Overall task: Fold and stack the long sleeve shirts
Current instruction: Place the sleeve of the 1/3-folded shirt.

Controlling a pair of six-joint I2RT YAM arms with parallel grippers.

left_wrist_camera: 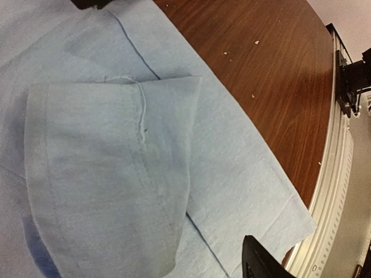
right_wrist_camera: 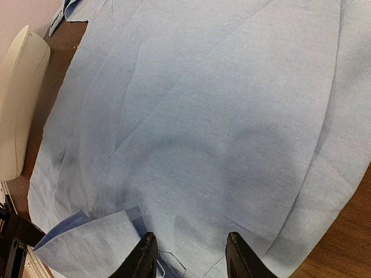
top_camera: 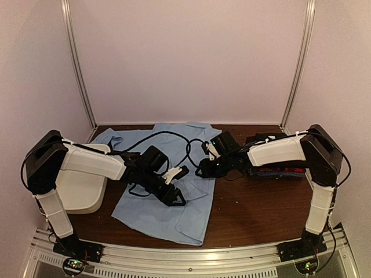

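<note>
Left wrist: shirt (left_wrist_camera: 116, 174) at table edge (left_wrist_camera: 318, 174)

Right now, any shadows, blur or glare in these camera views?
Top external: dim, warm-tinted, no glare. Left wrist: light blue shirt sharp, mild sheen on the table. Right wrist: soft dark shadow across the shirt above the right tool.

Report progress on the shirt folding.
Done: a stack of folded shirts, red and blue check showing, at right. In hand: the light blue collared cloth shirt lies spread, one sleeve folded in, left gripper and right gripper over it. Left: finish folding, stack it.
</note>
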